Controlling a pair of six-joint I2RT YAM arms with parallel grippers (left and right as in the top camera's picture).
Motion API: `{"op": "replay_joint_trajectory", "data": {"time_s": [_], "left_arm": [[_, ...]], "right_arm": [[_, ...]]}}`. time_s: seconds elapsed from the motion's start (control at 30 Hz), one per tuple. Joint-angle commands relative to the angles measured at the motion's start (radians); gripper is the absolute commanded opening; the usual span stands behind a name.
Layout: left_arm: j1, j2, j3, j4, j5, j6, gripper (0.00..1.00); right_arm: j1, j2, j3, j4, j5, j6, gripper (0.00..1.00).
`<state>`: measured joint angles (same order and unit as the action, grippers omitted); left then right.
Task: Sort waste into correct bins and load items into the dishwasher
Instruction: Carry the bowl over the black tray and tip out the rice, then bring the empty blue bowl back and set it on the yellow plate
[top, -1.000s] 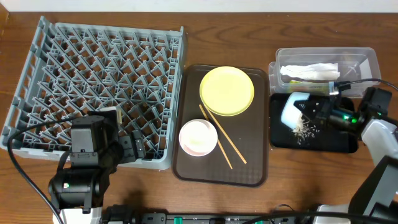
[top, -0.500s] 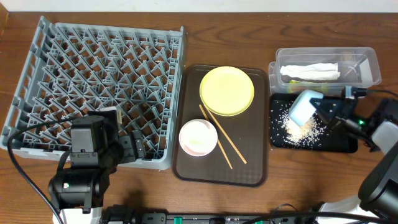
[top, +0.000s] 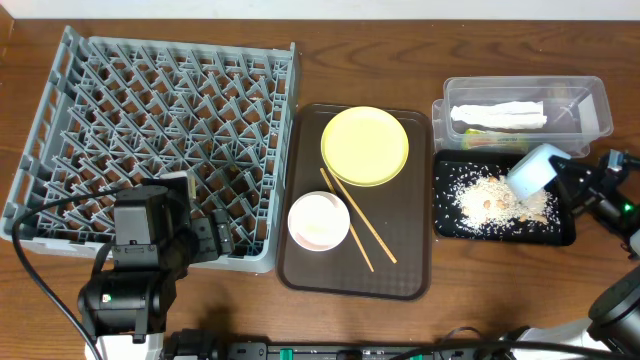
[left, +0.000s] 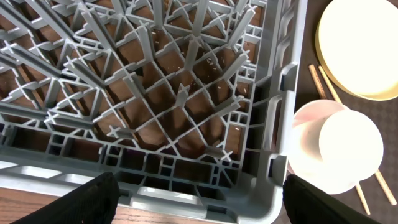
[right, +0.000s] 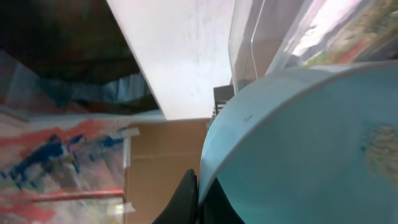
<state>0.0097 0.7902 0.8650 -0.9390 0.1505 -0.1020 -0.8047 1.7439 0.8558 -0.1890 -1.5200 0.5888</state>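
Observation:
My right gripper (top: 562, 180) is shut on the rim of the light blue bowl (top: 531, 171), holding it tipped over the black tray (top: 560, 232); the bowl fills the lower right of the right wrist view (right: 298, 149). Whitish rice scraps (top: 490, 198) lie spread in the tray. The clear tub (top: 590, 100) behind it holds the white napkin (top: 497, 114) with a green wrapper under it. The yellow plate (top: 364, 146), white bowl (top: 318, 221) and chopsticks (top: 357, 220) lie on the brown serving tray (top: 300, 270). My left gripper (left: 199, 199) is open over the grey dish rack's (top: 160, 130) near right corner.
The white bowl with a small white cup in it shows at the right of the left wrist view (left: 339, 152), beside the rack's wall (left: 273, 124). The right arm's cable runs along the overhead picture's bottom edge, at the right.
The right gripper has carried the blue bowl rightward across the black tray, tipping it. The rice pile in the tray has grown and spread. The left arm has not moved.

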Motion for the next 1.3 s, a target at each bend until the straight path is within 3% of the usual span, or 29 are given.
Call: {"op": "replay_joint_trajectory", "data": {"time_s": [0.0, 0.53, 0.7, 0.8, 0.93, 1.17, 1.27], "left_arm": [[0.003, -0.001, 0.024, -0.003, -0.002, -0.005, 0.87], [0.003, -0.001, 0.024, -0.003, -0.002, -0.005, 0.87], [0.003, -0.001, 0.024, -0.003, -0.002, -0.005, 0.87], [0.003, -0.001, 0.024, -0.003, -0.002, -0.005, 0.87], [0.003, -0.001, 0.024, -0.003, -0.002, -0.005, 0.87], [0.003, -0.001, 0.024, -0.003, -0.002, -0.005, 0.87], [0.003, -0.001, 0.024, -0.003, -0.002, -0.005, 0.87]], "right_arm": [[-0.013, 0.005, 0.0, 0.003, -0.039, 0.043, 0.01], [0.152, 0.005, -0.001, -0.068, 0.058, -0.012, 0.01], [0.225, -0.007, 0.0, -0.015, -0.041, -0.194, 0.01], [0.243, -0.006, 0.0, -0.055, 0.071, -0.131, 0.01], [0.259, -0.017, -0.002, -0.014, -0.04, -0.228, 0.01], [0.28, -0.017, -0.002, -0.114, 0.2, -0.167, 0.01], [0.305, -0.017, -0.002, -0.204, 0.271, -0.243, 0.01]]}}
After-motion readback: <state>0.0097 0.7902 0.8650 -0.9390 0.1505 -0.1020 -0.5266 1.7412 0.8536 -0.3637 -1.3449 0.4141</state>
